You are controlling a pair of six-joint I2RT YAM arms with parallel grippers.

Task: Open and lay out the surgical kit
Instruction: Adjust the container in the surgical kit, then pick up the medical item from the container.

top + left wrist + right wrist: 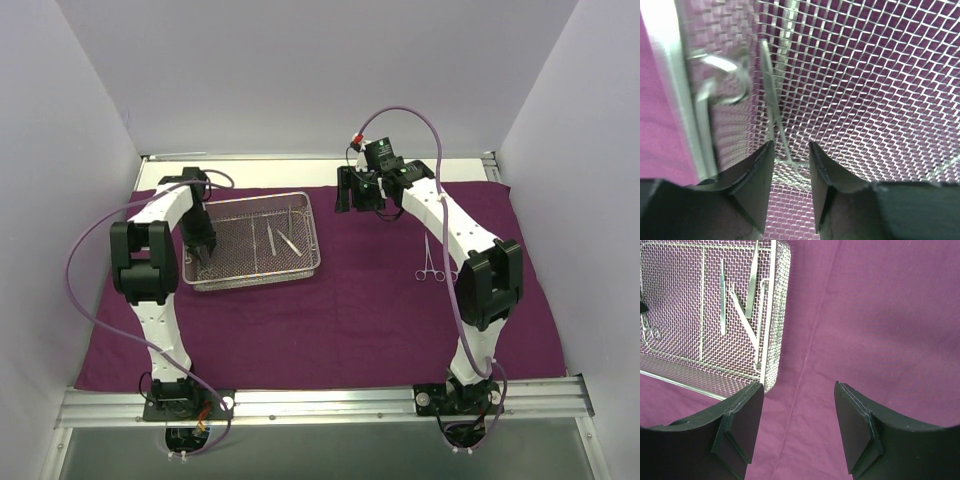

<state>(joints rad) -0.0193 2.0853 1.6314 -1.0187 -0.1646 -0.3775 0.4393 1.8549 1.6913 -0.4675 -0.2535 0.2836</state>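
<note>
The cloth wrap [350, 310] lies unfolded and flat across the table, and every other item rests on it. At the left, the left gripper [203, 255] points down into the left end of the wire-mesh tray [313, 232], close to that end's wall. In the left wrist view the left gripper [791, 155] is released: its two fingers [757, 180] stand a narrow gap apart, just above the mesh floor. A thin silver instrument [771, 95] runs from the far side down into that gap, and neither pad is seen pressing on it. A blurred ring handle [722, 70] sits to its left against the tray wall. The tray stands left of centre on the cloth, long side running left to right. The tweezers [270, 238] lie loose on the mesh in its right half, well apart from the left gripper. The right gripper [362, 200] hangs above the far centre of the cloth, right of the tray and apart from it. In the right wrist view the right gripper [799, 405] is released, fingers wide apart, with only bare cloth between them; the tray corner [771, 315] lies just beside its left finger in that view. The forceps [430, 262] lie on the cloth at the right, beside the right arm and nearer than its gripper.
</note>
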